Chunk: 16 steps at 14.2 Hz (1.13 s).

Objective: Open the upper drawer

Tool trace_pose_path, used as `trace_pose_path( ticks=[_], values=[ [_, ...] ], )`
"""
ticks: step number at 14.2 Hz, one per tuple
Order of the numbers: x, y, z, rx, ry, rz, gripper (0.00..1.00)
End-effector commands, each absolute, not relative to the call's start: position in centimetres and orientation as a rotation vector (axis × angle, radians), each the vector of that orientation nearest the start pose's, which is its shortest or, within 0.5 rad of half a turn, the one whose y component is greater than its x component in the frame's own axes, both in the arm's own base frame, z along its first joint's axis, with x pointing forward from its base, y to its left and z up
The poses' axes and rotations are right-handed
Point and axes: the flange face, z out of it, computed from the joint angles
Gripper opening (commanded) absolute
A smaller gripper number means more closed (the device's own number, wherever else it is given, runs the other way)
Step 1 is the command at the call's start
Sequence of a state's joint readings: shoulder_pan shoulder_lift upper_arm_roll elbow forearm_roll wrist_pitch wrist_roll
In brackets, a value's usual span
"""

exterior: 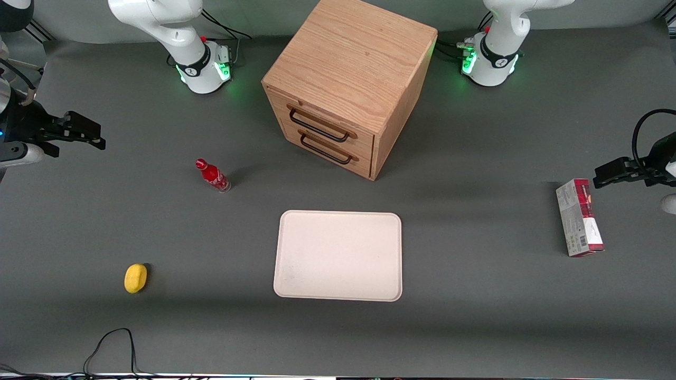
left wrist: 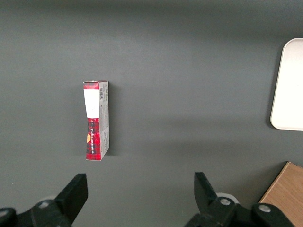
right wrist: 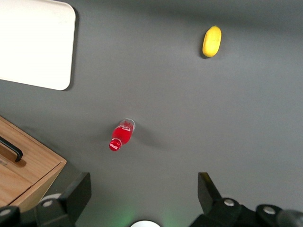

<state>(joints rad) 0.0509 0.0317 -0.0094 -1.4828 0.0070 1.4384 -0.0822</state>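
The wooden cabinet (exterior: 351, 63) stands in the middle of the table, away from the front camera. Its upper drawer (exterior: 317, 124) is shut flush, with a wide black wire handle (exterior: 320, 130) on its face. The lower drawer (exterior: 330, 153) under it is also shut. My right gripper (exterior: 97, 138) hangs above the table toward the working arm's end, well apart from the cabinet. It is open and empty. In the right wrist view the gripper (right wrist: 142, 189) shows wide-spread fingers (right wrist: 78, 191) over bare table, with a cabinet corner (right wrist: 28, 172) nearby.
A red bottle (exterior: 213, 176) lies between the gripper and the cabinet. A white tray (exterior: 338, 256) lies nearer the camera than the cabinet. A yellow lemon-like object (exterior: 135, 278) lies near the front. A red-and-white box (exterior: 579, 217) lies toward the parked arm's end.
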Motion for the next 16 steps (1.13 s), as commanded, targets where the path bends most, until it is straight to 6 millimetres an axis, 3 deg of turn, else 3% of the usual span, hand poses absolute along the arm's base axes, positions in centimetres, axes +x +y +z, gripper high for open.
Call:
trace_pose_path(
  ticks=[1,4,8,11,14,16],
  values=[
    [55.1,3.2,64.2,-3.087,-0.196,0.134,1.00],
    [54.7,4.5,64.4,-3.071,-0.231,0.163,1.00],
    [54.9,10.5,66.1,-3.060,-0.400,0.128,1.00],
    [53.5,17.2,65.8,-3.035,-0.578,0.133,1.00],
    [52.7,26.7,63.2,-2.980,-0.830,0.122,1.00],
    [53.1,31.0,61.2,-2.879,-0.977,0.142,1.00]
  ],
)
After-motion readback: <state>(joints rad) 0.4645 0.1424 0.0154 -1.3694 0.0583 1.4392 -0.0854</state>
